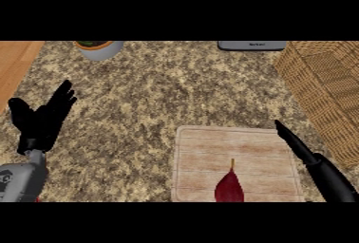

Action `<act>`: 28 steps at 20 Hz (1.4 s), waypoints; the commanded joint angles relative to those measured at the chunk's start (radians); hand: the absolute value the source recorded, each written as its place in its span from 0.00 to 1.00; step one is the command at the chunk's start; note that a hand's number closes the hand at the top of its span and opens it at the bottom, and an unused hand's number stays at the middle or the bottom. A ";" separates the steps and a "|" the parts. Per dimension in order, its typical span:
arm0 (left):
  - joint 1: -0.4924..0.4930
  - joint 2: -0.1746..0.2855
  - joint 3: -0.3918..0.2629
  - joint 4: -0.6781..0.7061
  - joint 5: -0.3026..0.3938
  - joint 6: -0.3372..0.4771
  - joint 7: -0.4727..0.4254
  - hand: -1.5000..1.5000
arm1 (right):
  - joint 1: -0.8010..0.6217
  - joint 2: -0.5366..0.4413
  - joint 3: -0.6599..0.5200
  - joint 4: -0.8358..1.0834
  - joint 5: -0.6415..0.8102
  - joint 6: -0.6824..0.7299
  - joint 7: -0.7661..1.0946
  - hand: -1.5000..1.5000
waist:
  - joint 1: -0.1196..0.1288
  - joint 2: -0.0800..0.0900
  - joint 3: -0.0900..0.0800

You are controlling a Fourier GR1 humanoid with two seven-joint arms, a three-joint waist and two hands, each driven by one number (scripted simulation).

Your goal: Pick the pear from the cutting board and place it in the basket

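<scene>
The only writing in view is a small dark mark on the grey appliance [251, 45] at the far edge of the bench [140, 95], well beyond the right hand's fingertips, and it is too small to read. The pear [229, 187], dark red, lies on the near part of the wooden cutting board [210, 152], to the left of the right hand [308, 154] and nearer the robot than its fingertips, apart from it. Its long axis runs near to far, with the thin stem pointing away from the robot; its broad end is cut off by the view's lower edge. The right hand reaches over the board's right edge with fingers straight and close together, holding nothing. The wicker basket [326, 90] stands just to its right and beyond. The left hand [42, 118] rests open at the view's left, fingers up, and a potted plant [99, 49] stands far beyond it.
</scene>
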 commanded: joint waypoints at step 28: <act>0.012 -0.074 0.145 -0.024 -0.090 -0.119 0.030 0.50 | 0.000 0.118 0.121 0.221 0.229 0.007 -0.165 0.00 | -0.001 -0.001 -0.001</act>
